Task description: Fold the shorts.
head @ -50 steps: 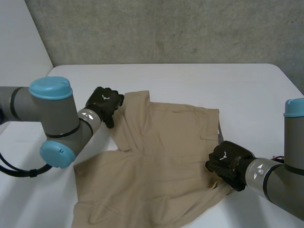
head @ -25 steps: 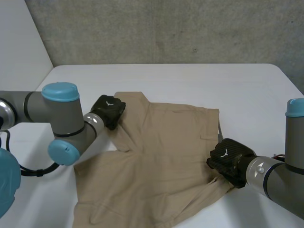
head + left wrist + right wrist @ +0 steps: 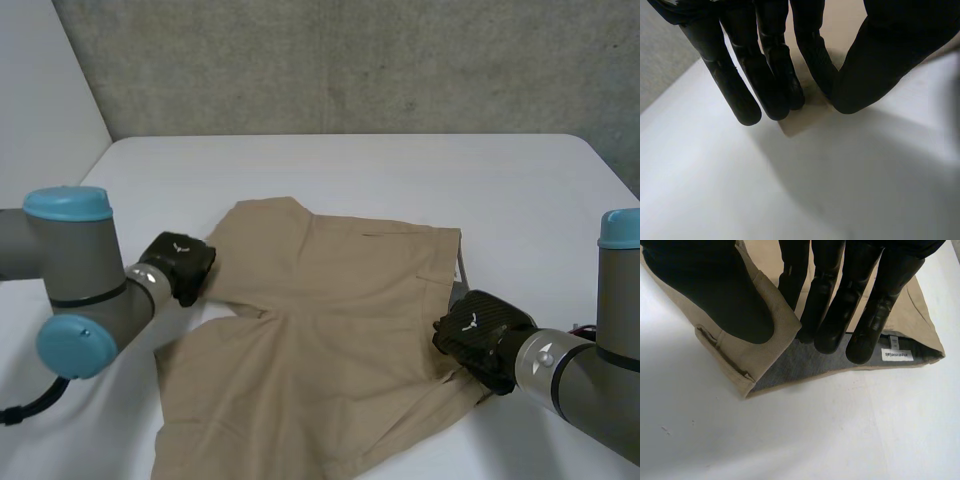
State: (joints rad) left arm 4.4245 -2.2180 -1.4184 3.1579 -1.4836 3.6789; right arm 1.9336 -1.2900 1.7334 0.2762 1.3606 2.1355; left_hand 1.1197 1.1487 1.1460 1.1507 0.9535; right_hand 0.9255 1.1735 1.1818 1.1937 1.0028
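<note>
Tan shorts [image 3: 330, 340] lie spread on the white table [image 3: 400, 170], waistband toward the right and legs toward the left. My left hand [image 3: 178, 264] is at the far leg's hem on the shorts' left edge. In the left wrist view its fingers [image 3: 775, 85] and thumb pinch a tan corner [image 3: 794, 126]. My right hand [image 3: 478, 335] is at the waistband on the right edge. In its wrist view the thumb [image 3: 715, 295] presses the outer cloth [image 3: 772, 327] while the fingers lie on the grey lining [image 3: 805, 362], near a white label [image 3: 896, 355].
Bare white table surrounds the shorts at the back and on both sides. A grey concrete wall [image 3: 350, 60] rises behind the far edge. My left arm's elbow [image 3: 70, 345] hangs over the front left of the table.
My left hand closed on the far leg's hem and drew it left and toward me, pulling that leg flatter. The right hand stayed at the waistband.
</note>
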